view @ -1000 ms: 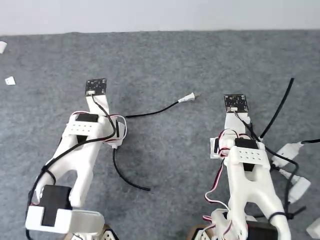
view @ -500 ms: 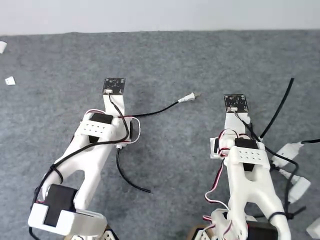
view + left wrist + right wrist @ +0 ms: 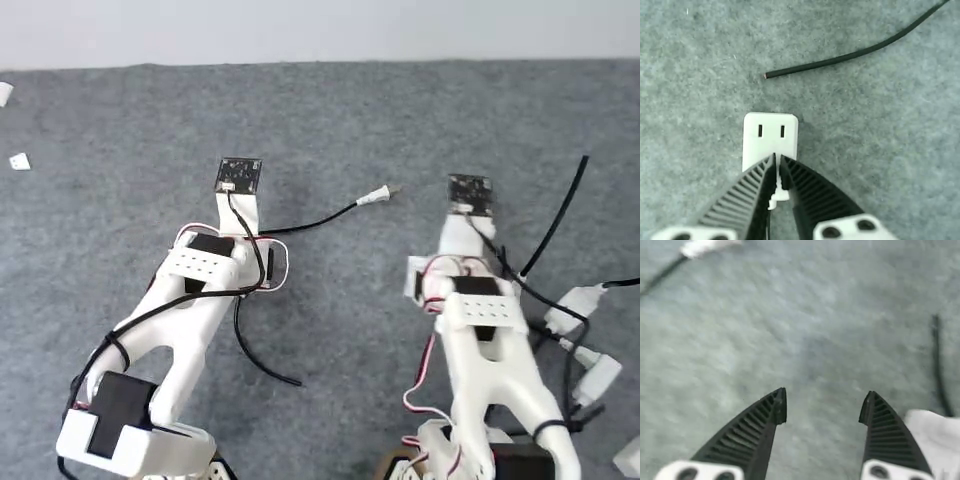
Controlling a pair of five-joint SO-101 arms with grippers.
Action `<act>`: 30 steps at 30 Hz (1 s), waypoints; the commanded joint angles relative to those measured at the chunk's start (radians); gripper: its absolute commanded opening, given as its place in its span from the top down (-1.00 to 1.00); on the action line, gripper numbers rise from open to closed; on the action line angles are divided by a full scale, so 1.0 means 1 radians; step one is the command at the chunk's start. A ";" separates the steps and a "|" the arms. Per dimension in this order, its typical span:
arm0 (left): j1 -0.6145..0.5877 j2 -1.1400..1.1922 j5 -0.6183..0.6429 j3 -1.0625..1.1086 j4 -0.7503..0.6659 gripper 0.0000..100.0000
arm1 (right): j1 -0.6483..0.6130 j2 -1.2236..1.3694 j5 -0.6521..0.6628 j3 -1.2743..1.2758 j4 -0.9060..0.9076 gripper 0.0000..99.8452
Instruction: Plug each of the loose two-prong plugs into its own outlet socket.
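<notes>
Near the tabletop's far-left corner I see two small white scraps (image 3: 20, 161). My left arm (image 3: 190, 300) sits over the left half. On its wrist camera the left gripper (image 3: 776, 159) has its jaws drawn almost together, their tips over a white outlet socket (image 3: 770, 132). The socket lies flat on the grey tabletop (image 3: 900, 165), its two slots facing up. Just past the socket is the cut end of a black cord (image 3: 840, 57).

Toward the middle of the far side, between the two arms, a loose two-prong plug (image 3: 375, 196) lies with its prongs pointing to the right edge. Its cord runs back under my left arm.

My right arm (image 3: 485, 330) stands over the right half. The right gripper (image 3: 826, 392) has its jaws wide apart over bare tabletop, holding nothing.

Along the right edge lie white fittings (image 3: 578, 302) on dark leads; whether they are plugs or sockets I cannot tell. A thin black cable (image 3: 555, 220) slants away from them toward the far side.
</notes>
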 commanded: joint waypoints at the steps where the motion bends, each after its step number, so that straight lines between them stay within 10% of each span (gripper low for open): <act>1: 0.015 -0.003 -0.005 0.018 -0.015 0.97 | -0.107 -0.025 -0.015 -0.094 -0.038 0.52; 20: -0.017 -0.009 -0.006 0.021 -0.017 0.97 | -0.093 0.601 1.034 -0.543 -0.239 0.52; 30: -0.015 -0.014 -0.078 0.027 -0.043 0.97 | -0.096 0.960 1.255 -1.039 -0.002 0.52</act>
